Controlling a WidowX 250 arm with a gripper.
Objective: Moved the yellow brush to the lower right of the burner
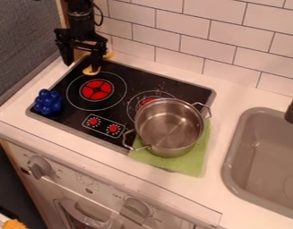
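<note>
The tiled wall (172, 42) stood behind a white counter (219, 134), with the oven front (83, 179) below the counter's near edge. The grey sink (259, 156) was set into the counter at right. The black stove top (71, 115) lay left of the sink, at a slant. The gripper (81, 66) hung at upper left, over the stove top's rear left corner; its fingers were spread wide, with nothing seen between them. The metal pot (169, 127) stood upright at the stove top's lower right, partly covering the right burner (149, 101). The green cloth (195, 159) showed under and in front of the pot, reaching past the stove top's edge onto the counter. The left burner (97, 90) was red and uncovered. A blue grape cluster (48, 102) sat at the stove top's left edge. The yellow brush (91, 70) was just above the left burner, partly hidden by the right-hand finger, yellow showing on both sides of it; contact could not be determined. Two small red knobs (113, 128) were located below the left burner.
</note>
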